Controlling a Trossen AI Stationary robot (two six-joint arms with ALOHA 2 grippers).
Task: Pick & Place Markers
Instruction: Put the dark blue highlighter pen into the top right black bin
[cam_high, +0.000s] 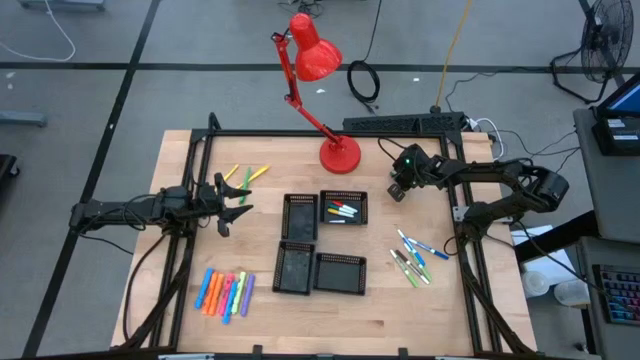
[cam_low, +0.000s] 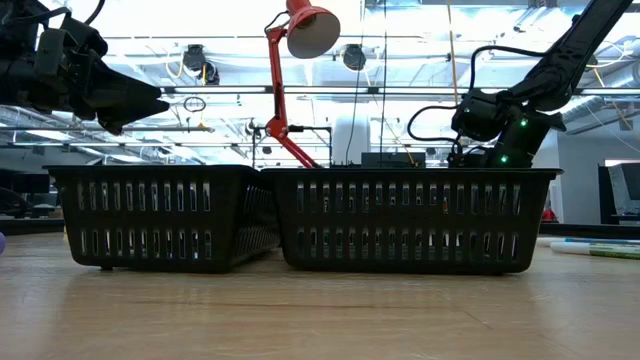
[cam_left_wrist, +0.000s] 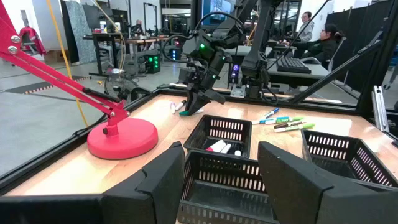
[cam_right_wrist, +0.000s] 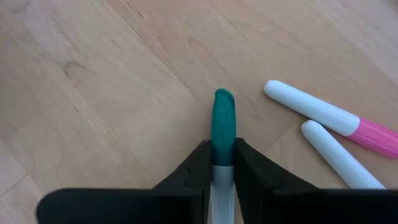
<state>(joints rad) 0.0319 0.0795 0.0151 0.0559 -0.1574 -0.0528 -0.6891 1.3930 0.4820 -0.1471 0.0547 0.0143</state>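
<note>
My right gripper (cam_right_wrist: 222, 155) is low over the table's far right, beside the red lamp's base, shut on a white marker with a green cap (cam_right_wrist: 222, 121). Two more white markers lie on the wood next to it, one pink-capped (cam_right_wrist: 323, 114). Other markers lie in groups: neon highlighters (cam_high: 225, 293) near left, yellow-green ones (cam_high: 245, 178) far left, blue-green ones (cam_high: 415, 255) right. My left gripper (cam_high: 235, 200) hovers open and level over the table's left side, holding nothing. My right gripper pinches the marker between its two fingers (cam_right_wrist: 196, 168) where the green cap meets the white body (cam_right_wrist: 222, 163). The fingers slant down from the table's right side and the marker lies nearly flat across them, cap sticking out past the tips. I cannot tell whether it is off the wood.
Four black mesh trays stand mid-table; the far right one (cam_high: 343, 197) holds a few markers, the others (cam_high: 299, 216) (cam_high: 295, 268) (cam_high: 340, 272) look bare. The red desk lamp (cam_high: 340, 153) stands at the far edge, its arm reaching over the table. A black frame borders the table.
</note>
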